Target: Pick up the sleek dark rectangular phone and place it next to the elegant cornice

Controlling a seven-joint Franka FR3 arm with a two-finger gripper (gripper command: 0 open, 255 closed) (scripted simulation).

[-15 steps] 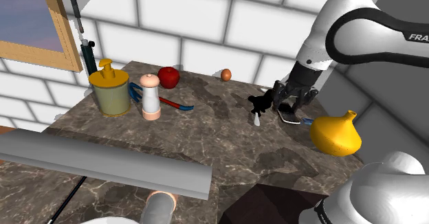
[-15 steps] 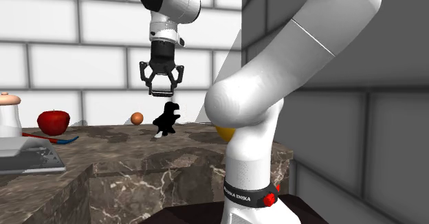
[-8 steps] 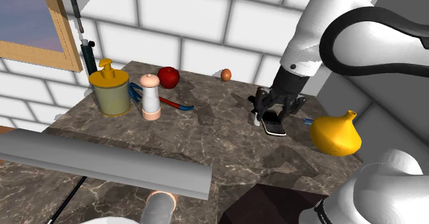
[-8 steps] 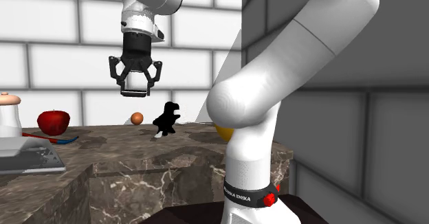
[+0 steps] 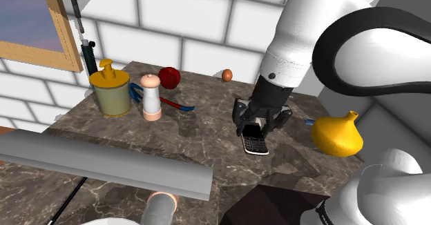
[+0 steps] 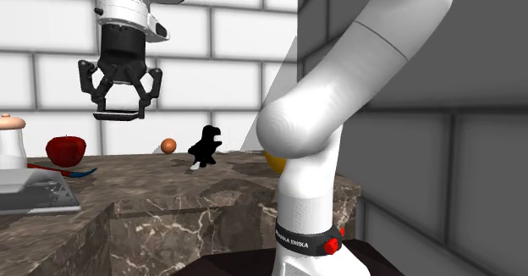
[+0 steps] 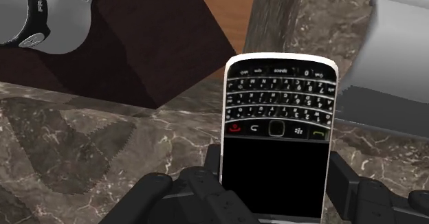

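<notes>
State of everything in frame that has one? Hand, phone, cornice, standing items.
hand: shut on the phone, in the air above the counter.
phone: clasped in the hand, off the counter, screen dark.
cornice: lying flat, apart from the phone.
grinder: upright.
black figure: standing upright.

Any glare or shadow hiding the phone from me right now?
Wrist view: no glare, phone keypad readable, screen plain black. Shoulder view: evenly lit, phone legible in the gripper. Second exterior view: black figurine reads as a flat silhouette, no shading.
</notes>
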